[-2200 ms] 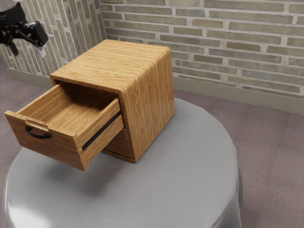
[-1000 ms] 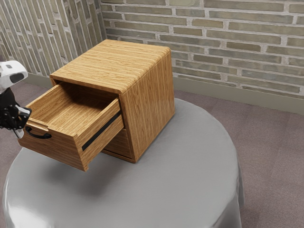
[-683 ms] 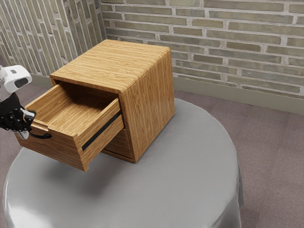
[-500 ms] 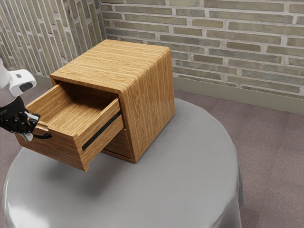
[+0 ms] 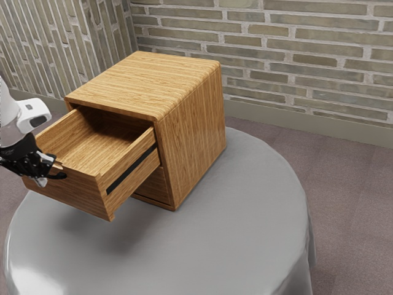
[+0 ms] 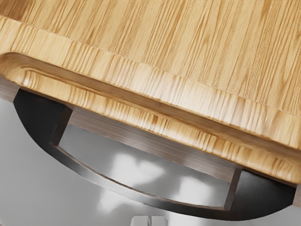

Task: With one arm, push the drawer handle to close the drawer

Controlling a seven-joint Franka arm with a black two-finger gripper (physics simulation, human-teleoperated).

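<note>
My gripper is at the front of the upper drawer, beside its black handle, whose far part it covers. That drawer stands pulled well out of the wooden cabinet. In the wrist view, the two pale fingertips of the gripper are together with nothing between them, just outside the curve of the handle. Whether they touch the handle I cannot tell. The rim of the drawer runs slanting above the handle.
A round table with a grey cloth carries the cabinet. Below the open drawer, the lower drawer front sits within the cabinet. A brick wall rises behind.
My hand has come down from the exterior view's upper left to the handle, lately edging toward the exterior view's right. The fingers, apart at first, are together. The drawer has not visibly moved.
</note>
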